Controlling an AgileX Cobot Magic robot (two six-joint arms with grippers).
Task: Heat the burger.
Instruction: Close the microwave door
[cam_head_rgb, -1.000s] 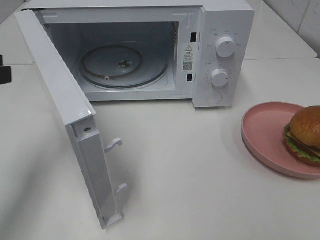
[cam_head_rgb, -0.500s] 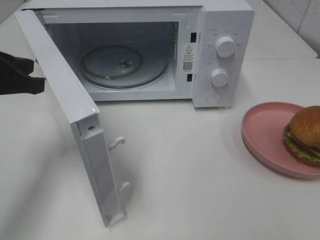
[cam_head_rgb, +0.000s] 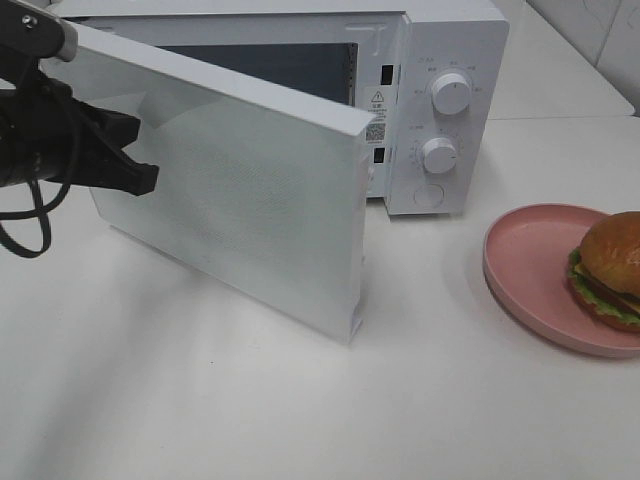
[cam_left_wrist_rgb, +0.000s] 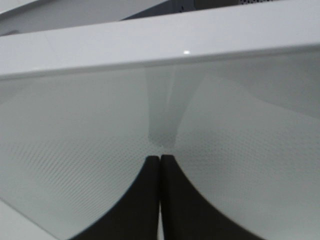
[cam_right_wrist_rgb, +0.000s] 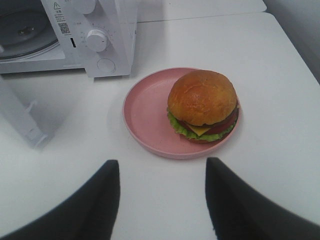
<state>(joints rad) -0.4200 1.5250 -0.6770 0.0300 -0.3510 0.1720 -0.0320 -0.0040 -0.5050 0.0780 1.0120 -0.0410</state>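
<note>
The burger (cam_head_rgb: 611, 262) sits on a pink plate (cam_head_rgb: 522, 262) at the right edge of the table; the right wrist view shows both the burger (cam_right_wrist_rgb: 202, 101) and the plate (cam_right_wrist_rgb: 145, 116). The white microwave (cam_head_rgb: 455, 40) stands at the back. Its door (cam_head_rgb: 240, 200) is swung partway across the opening. My left gripper (cam_head_rgb: 140, 178) is shut and its tips press on the door's outer face (cam_left_wrist_rgb: 210, 115); the left wrist view shows the gripper (cam_left_wrist_rgb: 160, 162) closed. My right gripper (cam_right_wrist_rgb: 162, 162) is open and empty, short of the plate.
Two white knobs (cam_head_rgb: 452, 93) (cam_head_rgb: 439, 155) are on the microwave's right panel. The door's free edge (cam_head_rgb: 358, 235) stands out over the table in front of the oven. The glass turntable (cam_right_wrist_rgb: 22, 32) shows inside the microwave.
The microwave door has swung from wide open to about half shut. My left gripper came in from the left and now pushes on its outer face. The burger and plate have not moved.
</note>
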